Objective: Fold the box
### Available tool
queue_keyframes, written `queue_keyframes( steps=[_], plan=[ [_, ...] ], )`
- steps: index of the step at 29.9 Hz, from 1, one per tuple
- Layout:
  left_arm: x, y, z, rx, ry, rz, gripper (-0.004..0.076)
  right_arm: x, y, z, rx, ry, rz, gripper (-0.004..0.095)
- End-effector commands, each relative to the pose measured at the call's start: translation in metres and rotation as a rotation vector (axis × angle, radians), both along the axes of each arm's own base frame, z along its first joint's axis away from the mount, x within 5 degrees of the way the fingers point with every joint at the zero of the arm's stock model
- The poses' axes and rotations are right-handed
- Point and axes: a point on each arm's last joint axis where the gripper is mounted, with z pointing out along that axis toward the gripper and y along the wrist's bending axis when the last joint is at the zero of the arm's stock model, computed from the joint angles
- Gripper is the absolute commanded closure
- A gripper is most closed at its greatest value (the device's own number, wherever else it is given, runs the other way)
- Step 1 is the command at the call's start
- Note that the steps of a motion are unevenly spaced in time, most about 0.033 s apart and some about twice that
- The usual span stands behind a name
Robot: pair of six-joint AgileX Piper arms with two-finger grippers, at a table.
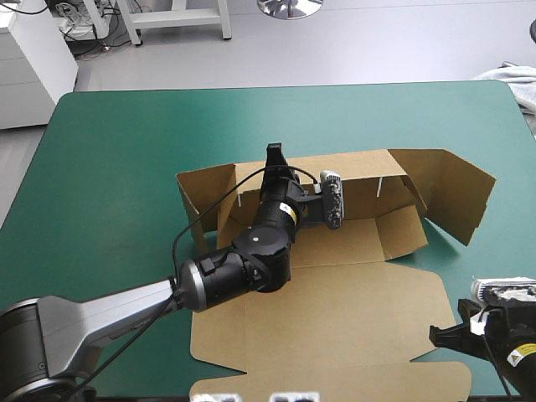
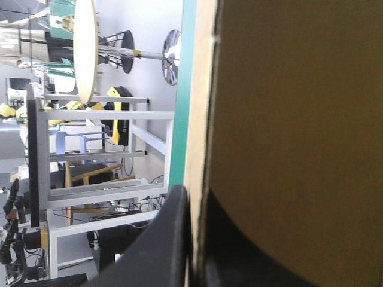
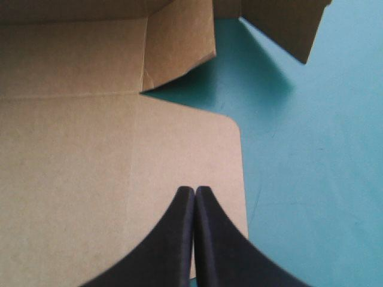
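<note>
Box (image 1: 335,310) sits mid-counter (image 1: 109,159) on the teal-green cover. Near panel (image 1: 352,327) lies flat. Far wall (image 1: 360,172) is raised, and an end flap (image 1: 456,197) angles out to the right. Left gripper (image 1: 274,157) reaches across the board to the far wall's top edge, jaws all but closed and pinching the brown sheet (one black finger on each side in the wrist view). Right gripper (image 3: 195,191) is over the near panel by its right edge, jaws pressed together to a point and gripping nothing. It does not touch the board.
</note>
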Motion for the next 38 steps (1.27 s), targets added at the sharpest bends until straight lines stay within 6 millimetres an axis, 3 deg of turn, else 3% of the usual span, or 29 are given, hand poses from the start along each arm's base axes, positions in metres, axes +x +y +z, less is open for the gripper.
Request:
queue_keyframes(
  steps=[1, 9, 15, 20, 30, 38],
  plan=[
    [-0.009, 0.002, 0.021, -0.111, -0.115, -0.011, 0.0734, 0.007, -0.003, 0.032, 0.007, -0.105, -0.048, 0.0925],
    [-0.011, 0.006, 0.007, -0.108, -0.074, 0.029, 0.0734, 0.046, -0.003, 0.089, 0.017, -0.164, -0.055, 0.0925],
    [-0.011, 0.006, 0.007, -0.106, -0.074, 0.034, 0.0734, 0.101, -0.001, 0.133, 0.010, -0.173, -0.038, 0.0925],
    [-0.011, 0.007, 0.006, -0.105, -0.070, 0.036, 0.0734, 0.155, 0.001, 0.158, 0.002, -0.153, -0.016, 0.0925],
    [-0.011, 0.007, 0.006, -0.105, -0.068, 0.037, 0.0734, 0.263, 0.014, 0.160, 0.036, 0.004, 0.114, 0.0925],
    [-0.011, 0.007, 0.006, -0.104, -0.068, 0.039, 0.0734, 0.315, 0.014, 0.130, 0.012, 0.191, 0.138, 0.0925]
  ],
)
